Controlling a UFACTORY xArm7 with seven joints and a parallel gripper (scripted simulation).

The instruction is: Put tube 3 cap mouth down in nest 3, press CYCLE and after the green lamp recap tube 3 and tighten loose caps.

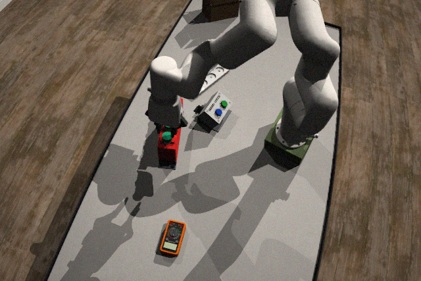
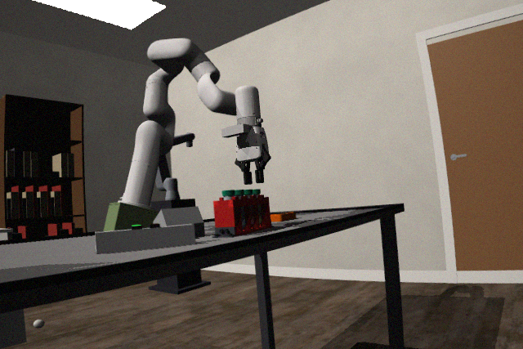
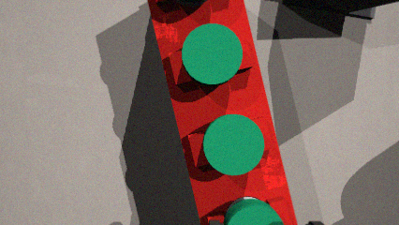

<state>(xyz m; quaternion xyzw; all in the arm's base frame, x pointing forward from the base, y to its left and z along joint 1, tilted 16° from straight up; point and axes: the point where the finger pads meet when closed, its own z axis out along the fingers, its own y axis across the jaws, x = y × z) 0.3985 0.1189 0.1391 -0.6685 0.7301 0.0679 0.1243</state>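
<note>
Exterior view shows the hand hanging above the red tube station, apart from the green caps, fingers partly parted and grasping nothing. All four caps appear seated on their tubes, and a green light glows on the cap tray, so the aspirate step and recapping look done. Likely left: checking the other caps, then READY. Wrist view puts two caps directly below, a third at the near edge.
</note>
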